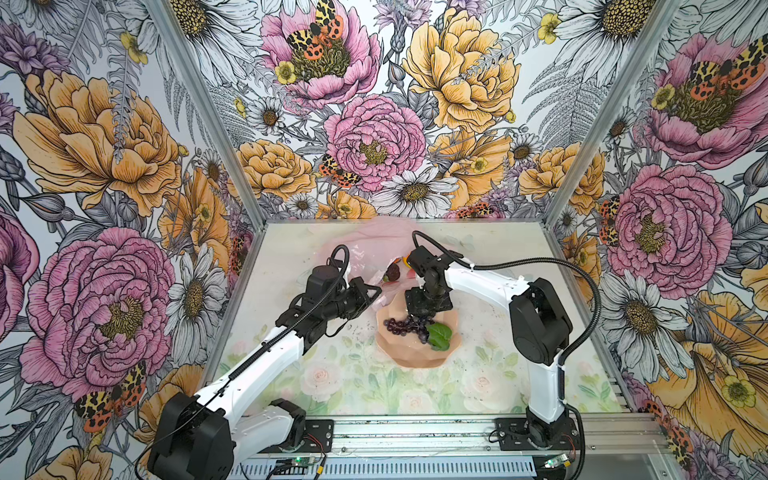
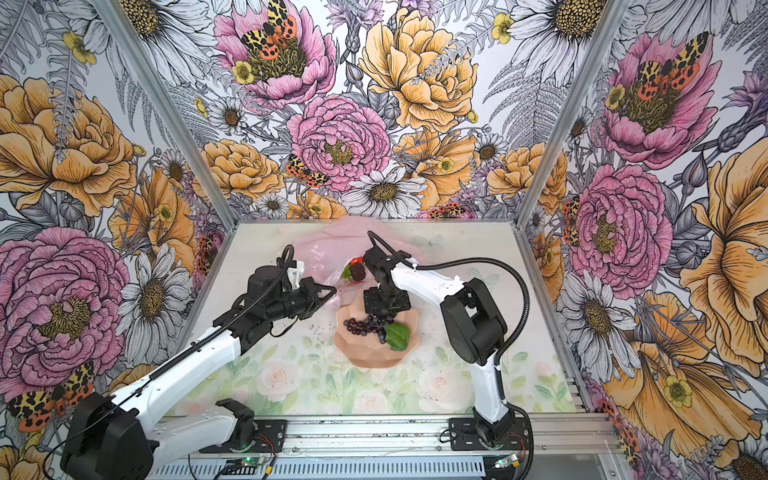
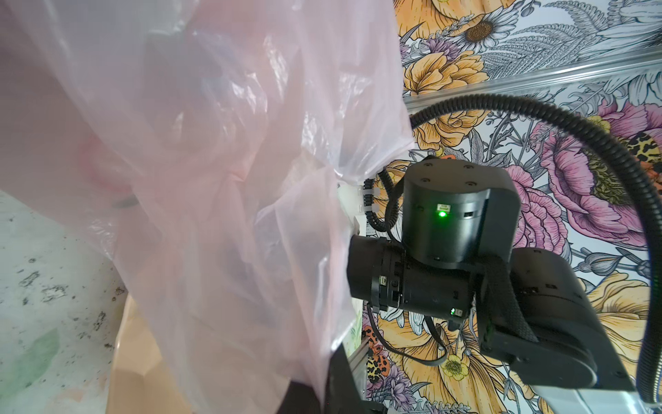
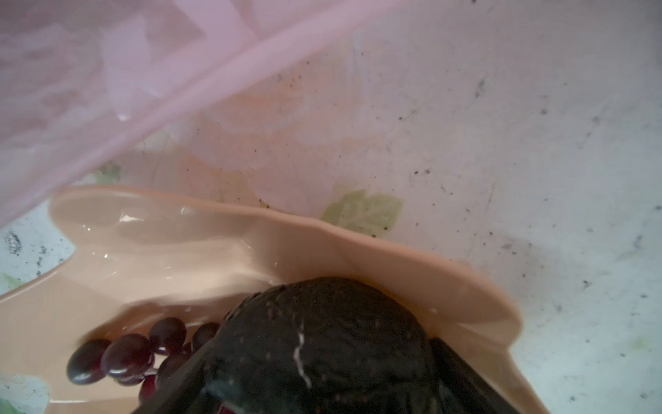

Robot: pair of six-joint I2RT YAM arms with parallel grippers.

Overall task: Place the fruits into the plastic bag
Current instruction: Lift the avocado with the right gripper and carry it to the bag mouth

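Note:
The pale-pink plastic bag lies at the back of the table, and my left gripper is shut on its front edge, holding the film up. Through the bag's mouth show a dark bumpy fruit and an orange one. My right gripper points down into the peach bowl. In the right wrist view its fingers flank a dark avocado on both sides, closing around it. Purple grapes with a green leaf lie in the bowl beside it.
The bowl's rim sits just in front of the bag's edge. The right arm's wrist is close beside the raised bag film. Floral walls enclose the table on three sides, with a metal rail along the front.

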